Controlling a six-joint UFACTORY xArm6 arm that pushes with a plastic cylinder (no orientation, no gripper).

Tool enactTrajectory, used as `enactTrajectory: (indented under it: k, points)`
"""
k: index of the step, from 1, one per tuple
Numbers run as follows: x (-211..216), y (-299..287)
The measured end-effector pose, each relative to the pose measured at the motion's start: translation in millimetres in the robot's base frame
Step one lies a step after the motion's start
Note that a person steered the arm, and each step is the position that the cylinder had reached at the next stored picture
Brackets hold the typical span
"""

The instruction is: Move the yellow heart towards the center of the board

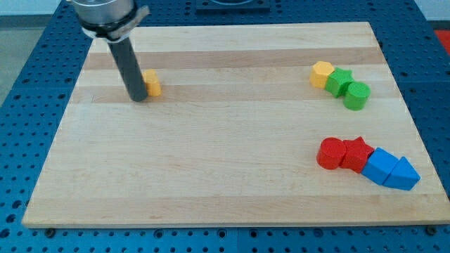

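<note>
The wooden board (pixel 225 176) lies on a blue perforated table (pixel 28 63), and the dark rod (pixel 129 63) comes down from the view's top left onto the board's upper left part. My tip (pixel 138 99) rests on the wood just at the view's left of the yellow heart (pixel 152 83), touching it or very nearly so; the rod covers the heart's left edge, so I cannot tell whether there is real contact. There are no fingers on this arm to be apart or together: it ends in the plain rod alone. The yellow heart sits in the board's upper left quarter, well apart from the middle of the board and from every other block. At the view's upper right 3 blocks stand in a slanting row, each touching the next: a yellow hexagon (pixel 322 73), a green star (pixel 340 81) and a green cylinder (pixel 356 95) lowest and furthest right. At the view's lower right 4 more blocks form a second touching row running down to the right: a red cylinder (pixel 329 153), a red star (pixel 356 154), a blue block (pixel 380 166) whose shape looks roughly square, and a blue triangle (pixel 403 174) at the end, near the board's right edge.
</note>
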State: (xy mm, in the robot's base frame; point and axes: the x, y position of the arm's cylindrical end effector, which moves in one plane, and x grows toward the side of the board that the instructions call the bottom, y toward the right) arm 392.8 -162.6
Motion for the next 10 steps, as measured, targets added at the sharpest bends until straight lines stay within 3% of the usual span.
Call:
enactTrajectory:
  k: [2,3,4,5,6,7,10]
  points:
    - [1,48]
    - [41,45]
    - [71,4]
    - [63,-47]
    - [2,-67]
    - [-9,-70]
    - [-14,-10]
